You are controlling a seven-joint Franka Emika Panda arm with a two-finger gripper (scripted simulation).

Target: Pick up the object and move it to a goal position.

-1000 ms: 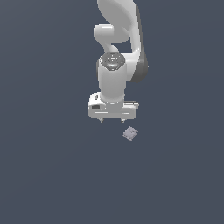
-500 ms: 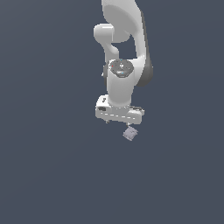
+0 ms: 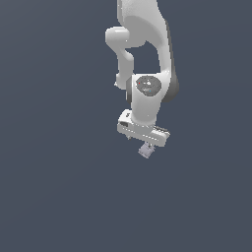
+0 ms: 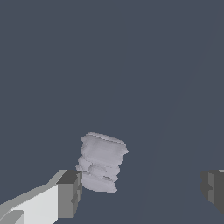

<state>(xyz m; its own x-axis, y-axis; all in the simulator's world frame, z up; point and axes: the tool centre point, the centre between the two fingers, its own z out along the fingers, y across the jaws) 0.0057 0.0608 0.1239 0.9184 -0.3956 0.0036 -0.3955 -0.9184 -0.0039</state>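
The arm has been lowered since the earlier frame, so the gripper (image 3: pixel 146 145) is brought down over the object (image 3: pixel 145 150). The jaws are spread wide, nothing held; the object (image 4: pixel 101 162) sits between them, nearer one finger (image 4: pixel 70 194).

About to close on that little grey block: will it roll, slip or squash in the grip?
The block looks lumpy and ridged rather than flat-faced, so the fingers may seat unevenly and twist it. It is far smaller than the gripper, so probably light and easily knocked aside. Its squat, roughly boxy shape suggests sliding rather than rolling. Stiffness cannot be judged.
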